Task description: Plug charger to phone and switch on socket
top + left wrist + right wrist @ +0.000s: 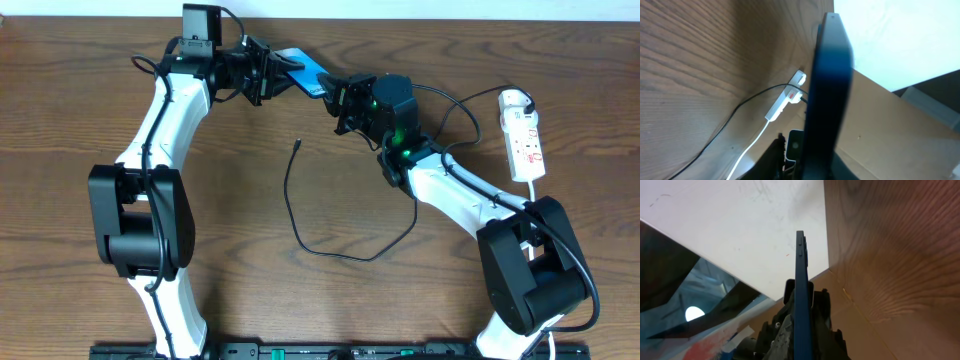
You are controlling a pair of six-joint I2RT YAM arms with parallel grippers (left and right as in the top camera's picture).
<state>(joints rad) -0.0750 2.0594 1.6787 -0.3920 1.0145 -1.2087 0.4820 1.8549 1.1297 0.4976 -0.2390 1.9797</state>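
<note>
The phone (302, 72) is held up off the table at the back centre, its light blue screen tilted. My left gripper (270, 72) is closing on its left end and my right gripper (335, 95) is shut on its right end. In the left wrist view the phone (827, 90) is a dark edge between the jaws (810, 165). In the right wrist view its blue edge (801, 280) runs between the fingers (801, 315). The charger cable (330, 255) lies looped on the table, its tip (299, 143) free. The socket (525, 145) lies at the right, also shown in the left wrist view (785, 97).
The wooden table (80, 120) ends at a pale wall along the back. The socket's white cord (752, 145) trails toward my right arm's base (530, 270). A white plug adapter (515, 98) sits at the socket's far end.
</note>
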